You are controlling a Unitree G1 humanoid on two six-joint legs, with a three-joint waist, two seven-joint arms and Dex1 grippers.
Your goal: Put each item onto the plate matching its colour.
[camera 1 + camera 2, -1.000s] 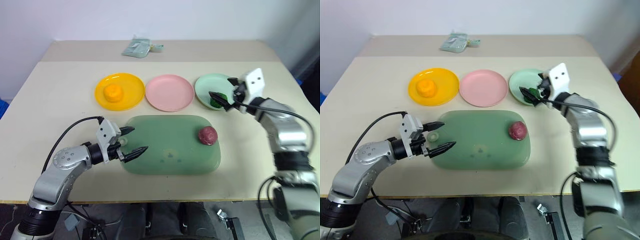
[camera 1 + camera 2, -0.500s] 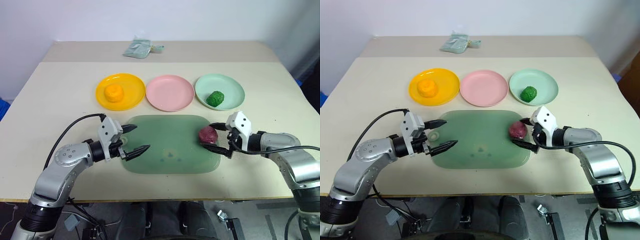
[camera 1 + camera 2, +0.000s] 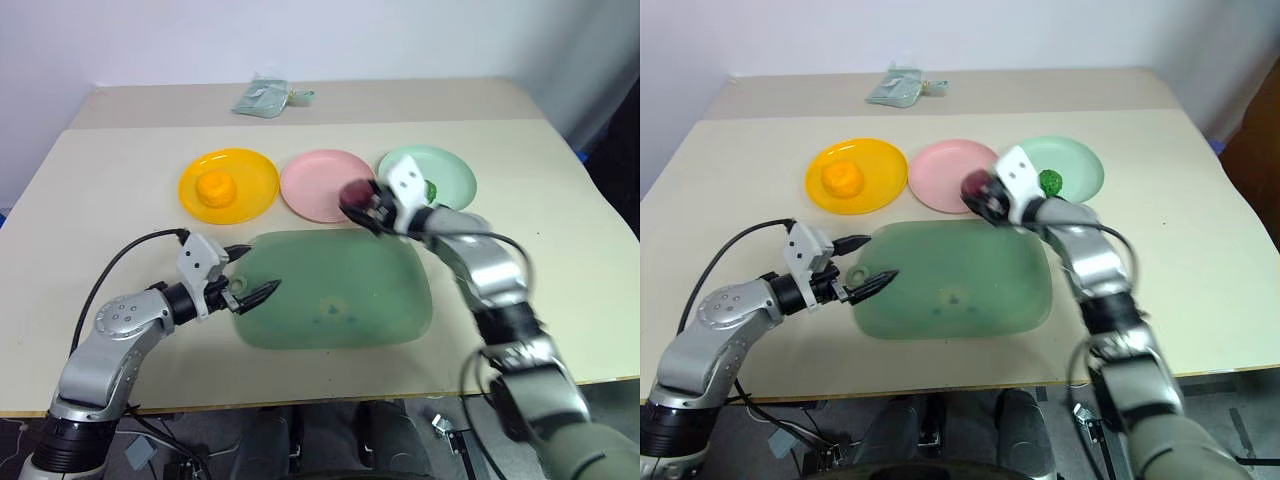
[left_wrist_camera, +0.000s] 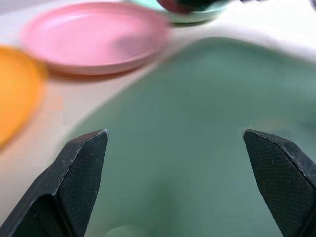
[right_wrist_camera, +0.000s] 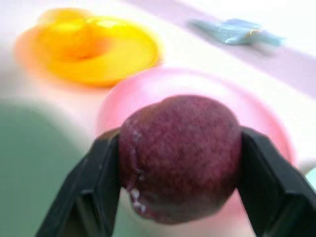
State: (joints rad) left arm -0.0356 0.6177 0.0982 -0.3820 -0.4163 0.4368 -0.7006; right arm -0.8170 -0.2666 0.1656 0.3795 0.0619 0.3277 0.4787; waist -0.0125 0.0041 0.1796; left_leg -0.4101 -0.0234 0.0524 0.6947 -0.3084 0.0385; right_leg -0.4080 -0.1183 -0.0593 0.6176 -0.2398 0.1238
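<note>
My right gripper is shut on the dark red-maroon item, holding it over the near right rim of the pink plate. The right wrist view has the item clamped between both fingers, with the pink plate behind it. An orange-yellow item lies on the yellow plate. A bumpy green item rests on the mint green plate, partly hidden by my right hand. My left gripper stands open and holds nothing, at the left edge of the dark green tray.
A small blue-green packet lies at the far side of the table. The large green tray has nothing on it. The beige table has open room to the right of the plates and along its left side.
My right gripper closed on the dark red item on the tray, lifted it and carried it up and left to the pink plate's edge. My left gripper hardly moved. The camera view shifted a little.
</note>
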